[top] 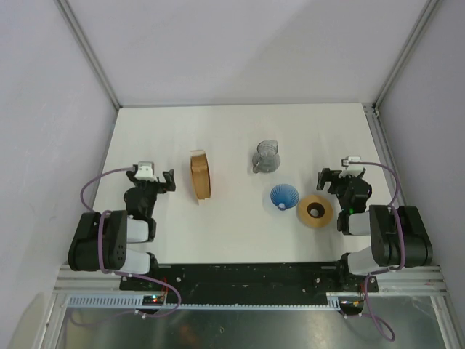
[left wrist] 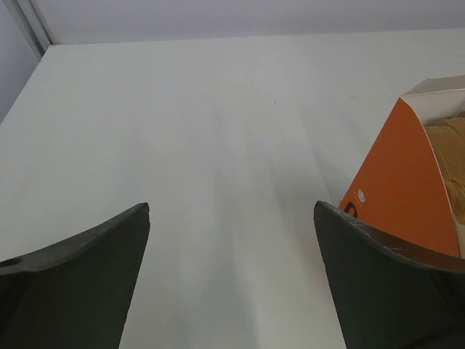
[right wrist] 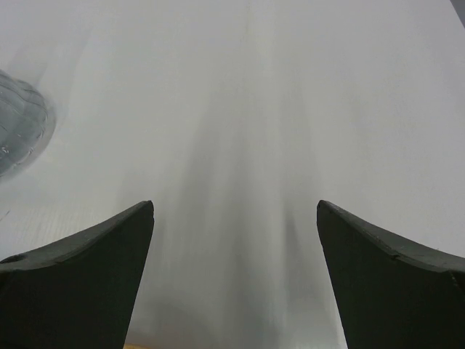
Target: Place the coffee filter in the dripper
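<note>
Both claws apart, empty: left claw (left wrist: pixel 231 207), right claw (right wrist: pixel 234 203). Dripper (top: pixel 284 195) centre-right of the overhead view, just beside wooden ring (top: pixel 314 211). Filter stack (top: pixel 200 174) centre-left; no loose coffee filter discernible. Suggest left claw pinches the outermost sheet only, peeling slowly.

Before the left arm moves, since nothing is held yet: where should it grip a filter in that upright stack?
Probably the exposed top edge of the filter stack, coming from above: it stands on edge, and the orange holder walls off the side facing the left gripper.
</note>
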